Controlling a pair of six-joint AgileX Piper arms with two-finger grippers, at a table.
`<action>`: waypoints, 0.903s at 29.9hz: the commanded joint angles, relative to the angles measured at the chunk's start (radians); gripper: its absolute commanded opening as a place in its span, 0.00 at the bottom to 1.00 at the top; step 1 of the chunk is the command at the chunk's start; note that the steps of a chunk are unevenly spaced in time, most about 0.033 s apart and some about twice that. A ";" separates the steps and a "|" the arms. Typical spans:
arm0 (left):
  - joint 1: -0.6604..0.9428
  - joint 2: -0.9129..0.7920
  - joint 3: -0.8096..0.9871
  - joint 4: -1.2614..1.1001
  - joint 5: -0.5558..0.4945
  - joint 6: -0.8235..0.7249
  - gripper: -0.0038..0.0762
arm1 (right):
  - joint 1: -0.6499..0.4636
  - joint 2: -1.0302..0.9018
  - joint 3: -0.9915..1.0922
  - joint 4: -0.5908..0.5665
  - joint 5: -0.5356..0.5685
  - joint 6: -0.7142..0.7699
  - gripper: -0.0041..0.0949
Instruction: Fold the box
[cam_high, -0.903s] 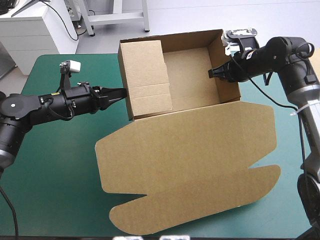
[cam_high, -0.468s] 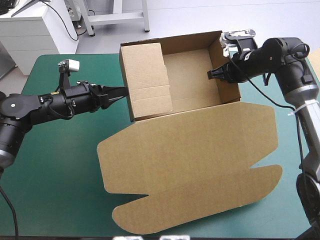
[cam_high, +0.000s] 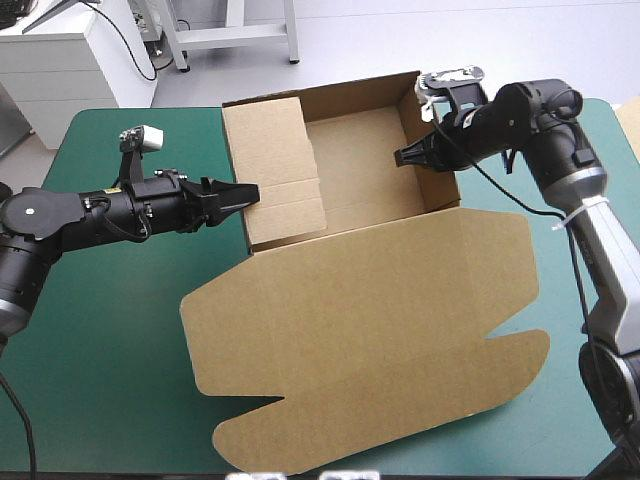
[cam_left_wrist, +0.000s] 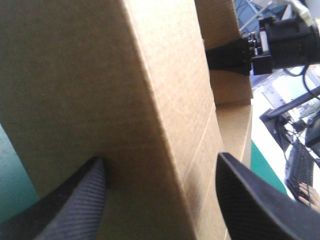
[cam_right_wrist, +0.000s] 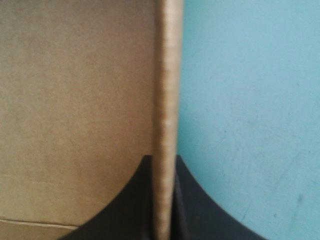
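We see the brown box (cam_high: 360, 300), an open tray with its lid flat. Our left gripper (cam_high: 250, 190) straddles one wall, jaws apart; our right gripper (cam_high: 400, 158) clamps the opposite wall.

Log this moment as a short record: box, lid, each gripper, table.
box: brown, an open tray with walls raised, toward the table's far edge
lid: flat on the cover, spread toward the near edge
left gripper: open, its fingers either side of the left wall
right gripper: shut on the box, pinching the edge of the right wall
table: teal-green cover, bare around the box
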 joint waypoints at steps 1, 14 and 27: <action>-0.014 -0.026 -0.027 0.016 -0.044 -0.058 0.62 | 0.068 -0.043 -0.027 -0.011 -0.098 0.038 0.03; -0.033 -0.026 -0.027 0.446 -0.145 -0.354 0.62 | 0.278 -0.032 -0.027 -0.140 -0.178 0.181 0.03; -0.033 -0.026 -0.027 0.636 -0.181 -0.532 0.27 | 0.349 -0.032 -0.027 -0.128 -0.182 0.215 0.03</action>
